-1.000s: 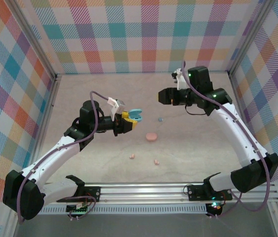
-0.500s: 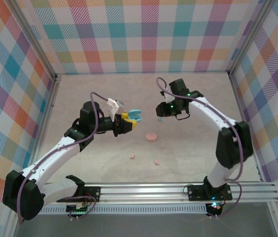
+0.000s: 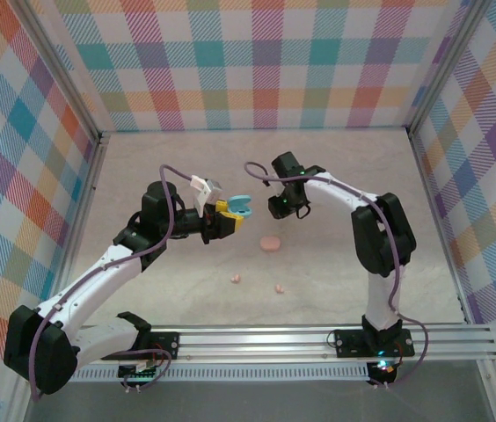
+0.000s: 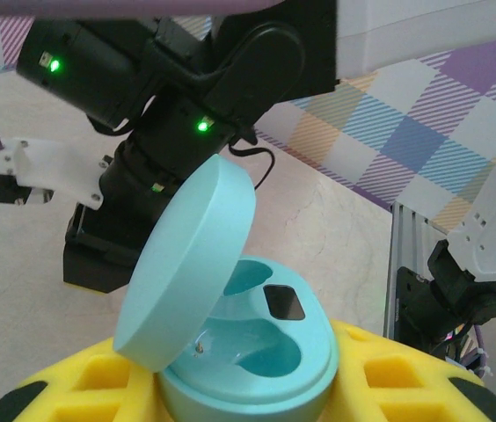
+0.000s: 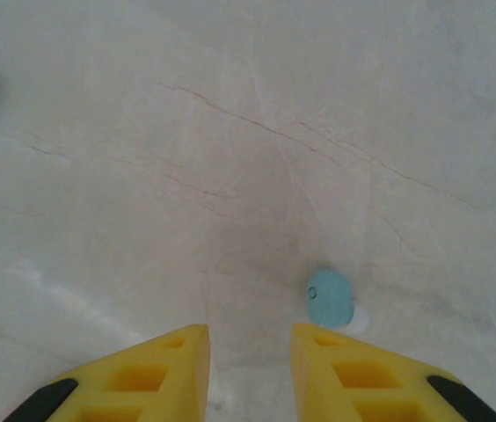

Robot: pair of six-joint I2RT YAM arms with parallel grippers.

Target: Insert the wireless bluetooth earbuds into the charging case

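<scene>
The light blue earbud (image 5: 329,297) lies on the worktop (image 5: 257,132) just ahead of the right claw (image 5: 250,338), whose jaws are seen a little apart with nothing between them. The bud is not on the line of the gap (it is set off toward the finger at the right of the wrist view), and its long axis runs roughly along the fingers. The opened charging case (image 4: 257,352) is gripped by the left claw (image 4: 248,391); the right arm is judged the nearer one.

No lettering, brand, number or sign is readable, neither on the charging case (image 4: 257,352) nor on the tabletop (image 5: 362,105).
</scene>
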